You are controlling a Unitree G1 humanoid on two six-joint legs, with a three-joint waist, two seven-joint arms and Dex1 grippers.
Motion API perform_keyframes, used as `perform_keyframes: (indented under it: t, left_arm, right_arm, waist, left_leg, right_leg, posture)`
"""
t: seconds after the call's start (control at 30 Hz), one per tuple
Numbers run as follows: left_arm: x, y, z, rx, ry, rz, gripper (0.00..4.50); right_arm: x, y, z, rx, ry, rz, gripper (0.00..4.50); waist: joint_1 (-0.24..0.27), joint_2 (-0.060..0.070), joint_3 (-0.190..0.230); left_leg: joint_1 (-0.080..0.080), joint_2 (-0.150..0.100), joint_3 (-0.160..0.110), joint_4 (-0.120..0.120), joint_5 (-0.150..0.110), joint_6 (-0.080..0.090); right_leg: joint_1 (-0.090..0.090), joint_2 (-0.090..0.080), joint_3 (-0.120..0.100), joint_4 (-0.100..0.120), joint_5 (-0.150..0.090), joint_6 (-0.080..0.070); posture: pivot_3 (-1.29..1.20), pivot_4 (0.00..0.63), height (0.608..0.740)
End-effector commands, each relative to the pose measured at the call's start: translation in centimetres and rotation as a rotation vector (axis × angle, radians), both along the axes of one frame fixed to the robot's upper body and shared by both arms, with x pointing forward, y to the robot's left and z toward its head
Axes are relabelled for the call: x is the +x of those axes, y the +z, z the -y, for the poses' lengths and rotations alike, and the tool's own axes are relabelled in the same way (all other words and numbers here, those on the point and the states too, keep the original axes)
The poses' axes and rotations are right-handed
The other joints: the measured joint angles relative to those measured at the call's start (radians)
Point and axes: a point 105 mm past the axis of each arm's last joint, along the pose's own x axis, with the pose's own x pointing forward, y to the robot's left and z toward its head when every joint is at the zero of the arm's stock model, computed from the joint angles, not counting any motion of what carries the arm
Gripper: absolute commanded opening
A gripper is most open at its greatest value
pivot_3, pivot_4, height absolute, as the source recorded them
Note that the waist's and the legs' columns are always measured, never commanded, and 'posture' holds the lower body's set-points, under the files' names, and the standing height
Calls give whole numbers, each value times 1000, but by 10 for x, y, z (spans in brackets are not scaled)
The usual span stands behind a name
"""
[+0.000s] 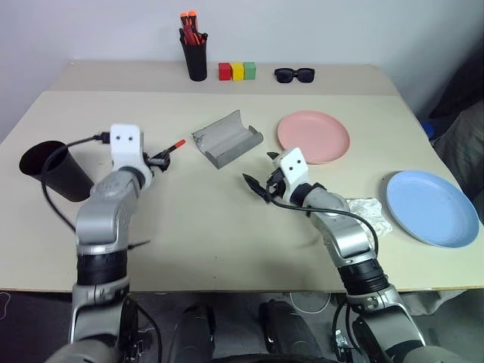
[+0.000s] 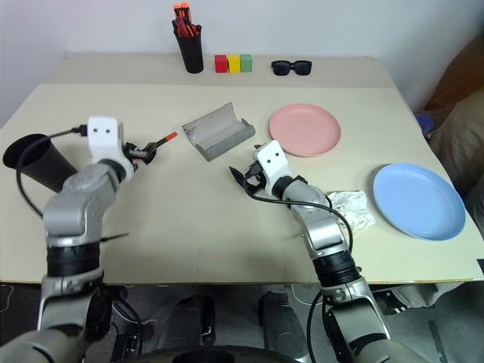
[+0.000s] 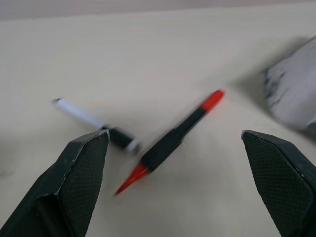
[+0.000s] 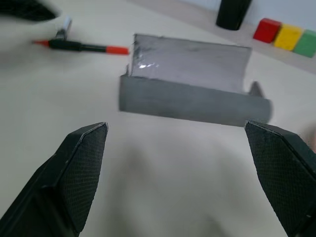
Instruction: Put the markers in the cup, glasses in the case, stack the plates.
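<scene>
Left tool (image 3: 173, 187) held apart, empty, over black marker (image 3: 170, 140); right tool (image 4: 175, 182) likewise near case (image 1: 227, 138). Marker midsection best centred, probably, before closing.

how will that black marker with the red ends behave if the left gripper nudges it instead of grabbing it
The black marker is slim and round, lying flat on the bare table, so a sideways nudge would probably roll it. It looks rigid and light, likely skidding easily. Its end lies close to the white marker, which may get knocked too. The left gripper has its jaws open.
</scene>
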Motion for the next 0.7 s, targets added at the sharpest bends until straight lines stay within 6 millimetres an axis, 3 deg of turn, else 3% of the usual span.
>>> perform_keyframes:
  t: [0.03,0.23,0.5,0.63,0.7]
  left_arm:
    - [20,4,2,46,-51,-75,4432]
    - [49,-14,-6,66,-85,-245,4432]
    - [53,-36,8,37,-186,-435,4432]
    - [54,-37,9,36,-186,-444,3147]
    - [55,-35,10,32,-184,-422,2048]
  right_arm:
    - [-6,21,-11,22,33,74,4500]
    - [-12,19,-20,40,81,59,4500]
    - [-19,17,-13,41,59,55,4500]
    - [-23,16,-16,65,96,24,4500]
    - [-27,15,-21,68,139,7,4500]
  waist:
    - [-2,0,0]
    - [-6,0,0]
    - [0,0,0]
    - [-1,0,0]
    - [-1,0,0]
  left_leg:
    - [0,0,0,0,0,0]
    - [0,0,0,-1,0,0]
    - [-1,-1,0,-1,0,0]
    - [-1,0,0,-1,0,0]
    - [-1,0,0,-1,0,0]
  right_leg:
    - [0,0,0,0,0,0]
    - [-1,0,0,0,0,0]
    - [-1,0,-1,-1,0,0]
    - [-1,0,-1,0,0,0]
    - [-1,0,-1,0,0,0]
  posture:
    - [0,150,722]
    - [0,150,722]
    - [0,150,722]
    - [0,150,722]
    - [0,150,722]
